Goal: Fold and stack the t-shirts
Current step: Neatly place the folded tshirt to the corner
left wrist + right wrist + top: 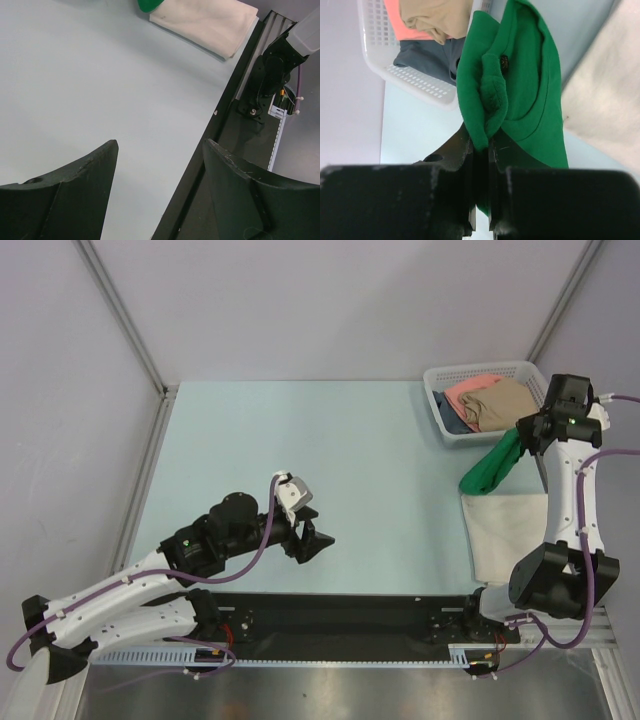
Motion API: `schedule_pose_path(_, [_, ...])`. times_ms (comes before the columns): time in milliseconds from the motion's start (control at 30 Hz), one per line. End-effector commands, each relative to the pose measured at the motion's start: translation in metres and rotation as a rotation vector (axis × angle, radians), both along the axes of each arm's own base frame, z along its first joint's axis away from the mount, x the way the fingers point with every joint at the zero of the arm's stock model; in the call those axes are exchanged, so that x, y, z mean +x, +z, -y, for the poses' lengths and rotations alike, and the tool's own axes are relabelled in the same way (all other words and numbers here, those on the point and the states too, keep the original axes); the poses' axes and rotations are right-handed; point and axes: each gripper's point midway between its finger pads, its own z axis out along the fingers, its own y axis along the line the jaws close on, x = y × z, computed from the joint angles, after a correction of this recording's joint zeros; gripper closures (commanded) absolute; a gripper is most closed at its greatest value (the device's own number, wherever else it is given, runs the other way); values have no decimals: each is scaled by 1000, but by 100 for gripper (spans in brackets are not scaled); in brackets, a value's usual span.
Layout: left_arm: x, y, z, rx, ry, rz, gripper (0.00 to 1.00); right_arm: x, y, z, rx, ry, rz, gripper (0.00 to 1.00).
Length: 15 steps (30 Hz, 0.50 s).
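Pale blue and smooth, the table point(300, 440) is enclosed by plain grey walls. A bright green t-shirt point(495, 468) is pinched by a bunched fold between the clenched black jaws of the right gripper point(481, 146). It is draped in soft creases just beside the white mesh basket point(478, 368), and its lower end touches a cream-white t-shirt point(505, 530) laid as a flat rectangle at the table's near right edge. A salmon-pink t-shirt point(468, 390), a tan t-shirt point(502, 403) and a dark blue t-shirt point(455, 426) are crumpled together in the basket. The left gripper point(160, 144) is held spread wide over bare table, and its dark tapered fingers are empty.
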Motion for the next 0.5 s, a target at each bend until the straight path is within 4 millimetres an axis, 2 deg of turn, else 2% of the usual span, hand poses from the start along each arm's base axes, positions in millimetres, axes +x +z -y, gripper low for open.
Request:
schedule_pose_path(0, [1,8,1,-25,-4,11,25,11,18,6,-19,-30,87,100])
schedule_pose_path(267, [2,5,1,-16,-4,9,25,-2,8,13,-15,-43,60,100])
schedule_pose_path(467, [1,4,2,-20,-7,5,25,-21,-1,22,-11,-66,41,100])
